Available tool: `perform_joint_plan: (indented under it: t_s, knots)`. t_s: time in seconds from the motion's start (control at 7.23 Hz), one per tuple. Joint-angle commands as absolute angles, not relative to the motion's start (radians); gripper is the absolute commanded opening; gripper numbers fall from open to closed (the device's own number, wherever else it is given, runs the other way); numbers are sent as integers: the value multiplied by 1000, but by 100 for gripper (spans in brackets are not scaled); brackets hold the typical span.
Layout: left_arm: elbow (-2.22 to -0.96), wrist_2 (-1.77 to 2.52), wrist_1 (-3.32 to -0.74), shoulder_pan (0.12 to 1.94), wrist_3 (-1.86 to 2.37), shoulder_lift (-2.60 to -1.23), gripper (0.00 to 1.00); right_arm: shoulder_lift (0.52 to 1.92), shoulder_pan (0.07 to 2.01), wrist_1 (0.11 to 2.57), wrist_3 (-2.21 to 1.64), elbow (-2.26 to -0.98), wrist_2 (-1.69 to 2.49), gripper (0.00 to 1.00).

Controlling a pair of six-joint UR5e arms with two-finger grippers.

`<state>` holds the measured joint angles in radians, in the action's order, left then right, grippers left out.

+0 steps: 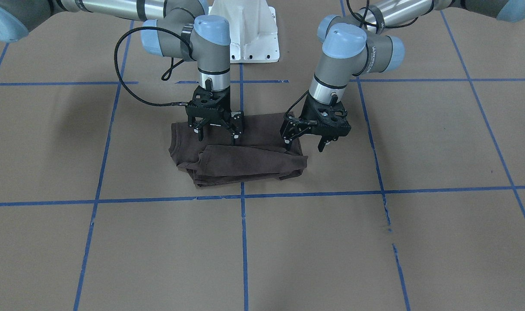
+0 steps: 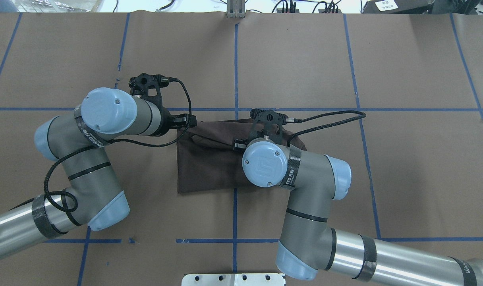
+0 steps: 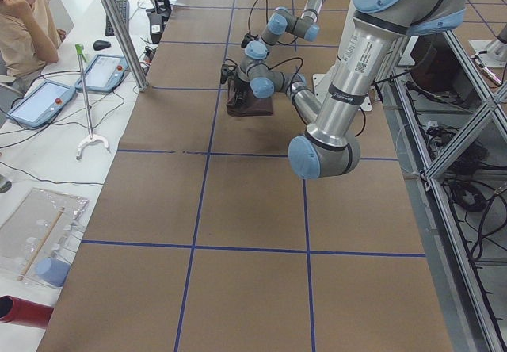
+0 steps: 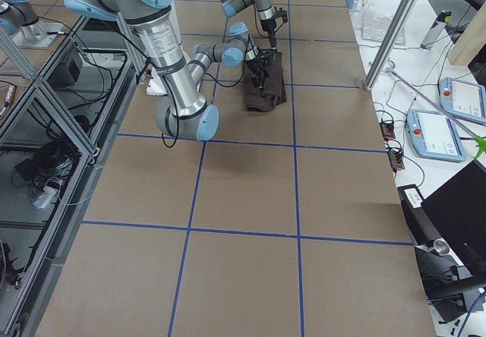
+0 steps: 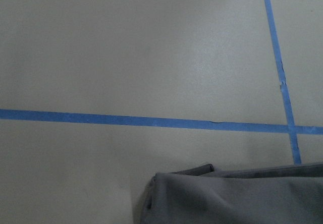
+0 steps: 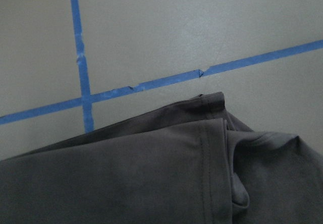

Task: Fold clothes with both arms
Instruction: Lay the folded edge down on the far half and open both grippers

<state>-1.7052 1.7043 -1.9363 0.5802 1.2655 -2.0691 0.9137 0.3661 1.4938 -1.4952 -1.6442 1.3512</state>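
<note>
The dark brown T-shirt (image 1: pixel 245 160) lies on the table (image 1: pixel 374 242) as a compact, layered bundle just on the robot's side of the blue tape cross (image 1: pixel 243 196). It sits astride the tape line that runs from the cross toward the robot. Its long axis runs across the robot's front, parallel to the other line through the cross. The right pincer (image 1: pixel 217 137) hangs with its fingers spread and empty, low over the part of the bundle on the robot's right of the cross. Whether the tips touch the cloth cannot be told. The left pincer (image 1: pixel 304 146), also spread and holding nothing, sits at the bundle's short end on the robot's left of the cross, with one finger by the cloth edge and the other over bare table. The folding looks nearly complete. Any further fold would likely bring the short ends together along the long axis, but only the left pincer is already beside its own end.
</note>
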Motion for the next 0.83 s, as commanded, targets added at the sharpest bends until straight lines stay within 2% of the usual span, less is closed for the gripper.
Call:
perform_joint_plan:
  t_s: [0.0,0.41,0.69]
  knots:
    - [-1694,1637,-1921,539,1272,-2069,100,916,426,1486,-1382,-1644,1383,100]
    - [-1668,1517,-1919,410,1266,-2065,100,913,466,1485,-1367,-1661,1437,100]
    - [-1634,1517,-1919,408,1261,-2082,100,917,468,1483,-1365,-1672,1439,100]
